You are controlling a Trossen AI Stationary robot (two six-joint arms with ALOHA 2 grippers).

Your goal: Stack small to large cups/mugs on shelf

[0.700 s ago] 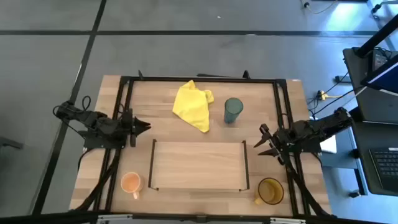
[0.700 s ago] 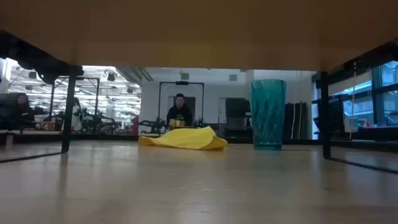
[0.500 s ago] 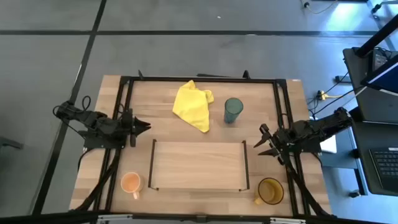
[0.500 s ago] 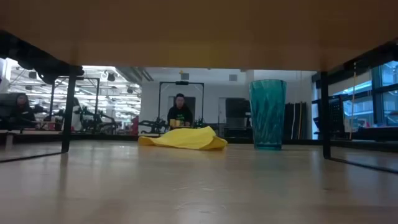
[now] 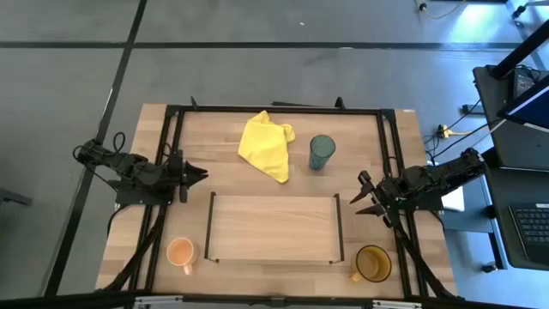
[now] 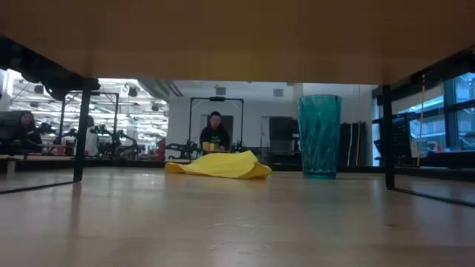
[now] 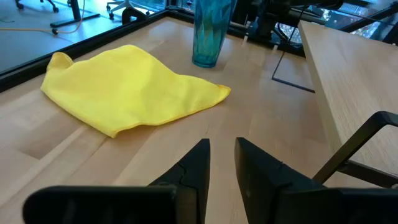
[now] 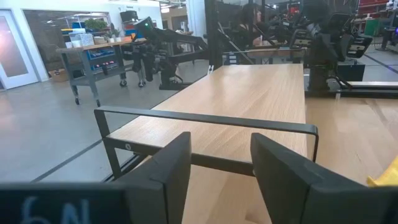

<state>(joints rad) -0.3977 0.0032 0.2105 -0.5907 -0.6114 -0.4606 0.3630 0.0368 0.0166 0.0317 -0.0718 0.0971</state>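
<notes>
I see the small orange mug [image 5: 180,252] just off the shelf [image 5: 273,227] at its left end; rigid, light, likely slick, so I'd pinch its rim. Left gripper [image 5: 199,174] fingers sit slightly apart, right gripper [image 5: 363,194] spread, both empty

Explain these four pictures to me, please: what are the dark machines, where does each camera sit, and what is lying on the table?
They are two robot arms. From overhead, the left gripper and right gripper wait at the table's sides, both open, holding nothing. Between them stands a low wooden shelf. Behind it lie a yellow cloth and a teal tumbler; in front sit an orange mug and an amber mug. One camera sits at tabletop height; two ride the wrists, looking past their own fingers.
</notes>
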